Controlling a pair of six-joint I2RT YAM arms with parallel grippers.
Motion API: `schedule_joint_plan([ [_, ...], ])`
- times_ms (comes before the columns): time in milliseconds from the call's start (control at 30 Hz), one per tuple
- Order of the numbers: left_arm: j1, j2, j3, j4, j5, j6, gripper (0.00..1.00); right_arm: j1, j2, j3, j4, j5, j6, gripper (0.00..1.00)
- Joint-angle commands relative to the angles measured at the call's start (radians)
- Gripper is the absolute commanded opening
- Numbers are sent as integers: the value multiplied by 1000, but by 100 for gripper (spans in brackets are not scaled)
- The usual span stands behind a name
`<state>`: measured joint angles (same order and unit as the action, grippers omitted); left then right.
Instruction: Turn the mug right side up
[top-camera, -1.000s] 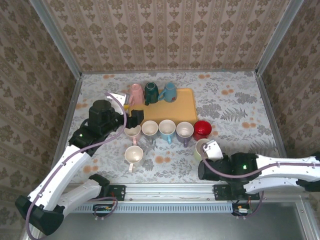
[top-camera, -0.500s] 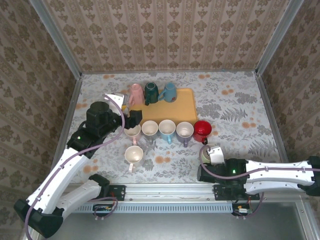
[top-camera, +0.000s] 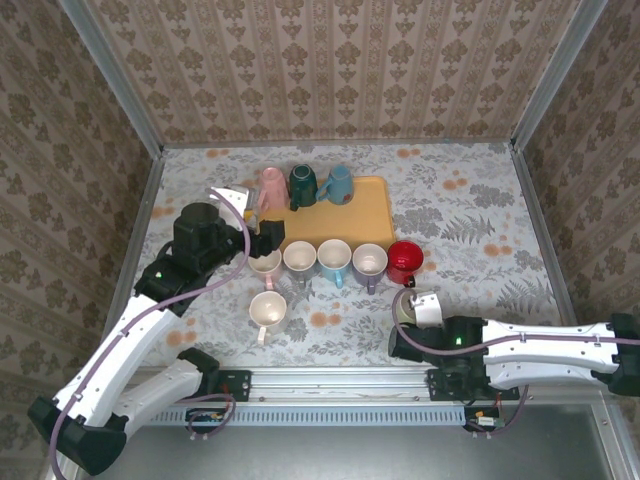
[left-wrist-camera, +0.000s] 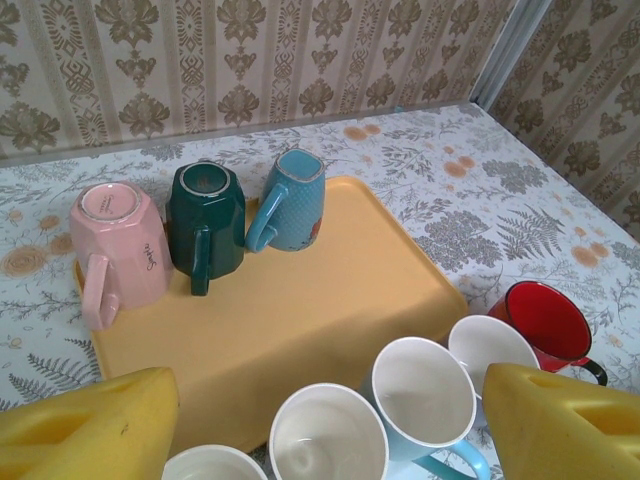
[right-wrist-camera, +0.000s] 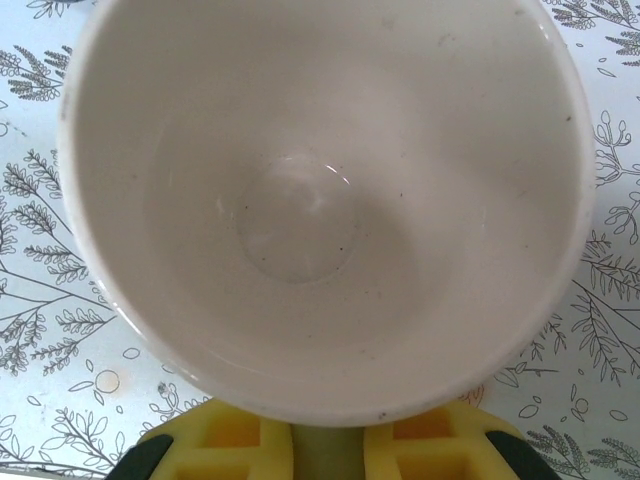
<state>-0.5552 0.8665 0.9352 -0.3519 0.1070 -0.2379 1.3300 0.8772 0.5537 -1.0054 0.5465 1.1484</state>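
The right claw is pressed nearly together, its yellow pads pinching a thin olive strip of the cream mug at the wall or the handle; I cannot tell which. The mug's mouth faces up into the wrist camera, with its pale inside in plain view. From above, this mug sits low over the flowered bench, in front of the red mug and apart from it. I cannot tell whether its base touches the cloth.

The left claw is spread wide, with nothing between its fingers. It hangs above a row of upright mugs, among them a light blue mug. From above, this claw sits at the near left corner of the yellow tray. At the tray's far left edge stand a pink mug, a dark green mug and a teal mug, all three bottom up. One more pale mug stands alone, nearer the arm bases.
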Motion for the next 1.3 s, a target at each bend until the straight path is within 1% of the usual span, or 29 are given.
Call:
schedule_joint_plan([
  [0,6,3,-9,16,-5,14,81,-10,-11,-19,13,9,-15,20],
  [133,6,4,-8,17,-9,14,82,-11,-14,-10,17,3,-28,35],
  [267,8,9,-8,16,-8,13,82,-12,-38,2,19,1,-38,45],
  [433,15,21,-7,8,-24,7,82,-11,-78,80,-71,7,-52,61],
  [500,20,34,-3,2,-28,1,82,-11,-122,121,-83,-26,-116,71],
  [567,26,52,0,-2,-29,-4,82,-15,-176,163,-72,-72,-196,79],
  [600,27,65,4,-5,-28,-6,82,-27,-199,187,-68,-90,-229,81],
  [667,33,90,16,-13,-28,-10,82,-79,-215,238,-64,-110,-292,82],
  [733,41,117,31,-20,-28,-18,82,-144,-198,275,-31,-135,-373,81],
  [800,57,160,56,-30,-18,-47,82,-225,-150,301,30,-181,-458,80],
  [867,92,210,82,-32,33,-95,82,-299,-87,326,111,-251,-540,79],
  [967,147,320,143,-51,60,-134,81,-373,8,379,226,-331,-631,79],
  [1033,169,413,205,-90,44,-119,81,-404,62,417,279,-375,-673,79],
  [1100,196,503,270,-142,-10,-98,80,-428,103,444,318,-399,-703,79],
  [1200,240,591,306,-106,-52,-29,79,-448,117,441,374,-408,-714,79],
  [1233,260,626,315,-82,-41,-14,78,-450,110,429,397,-403,-713,79],
  [1267,283,657,325,-59,4,2,75,-451,101,419,410,-404,-712,79],
])
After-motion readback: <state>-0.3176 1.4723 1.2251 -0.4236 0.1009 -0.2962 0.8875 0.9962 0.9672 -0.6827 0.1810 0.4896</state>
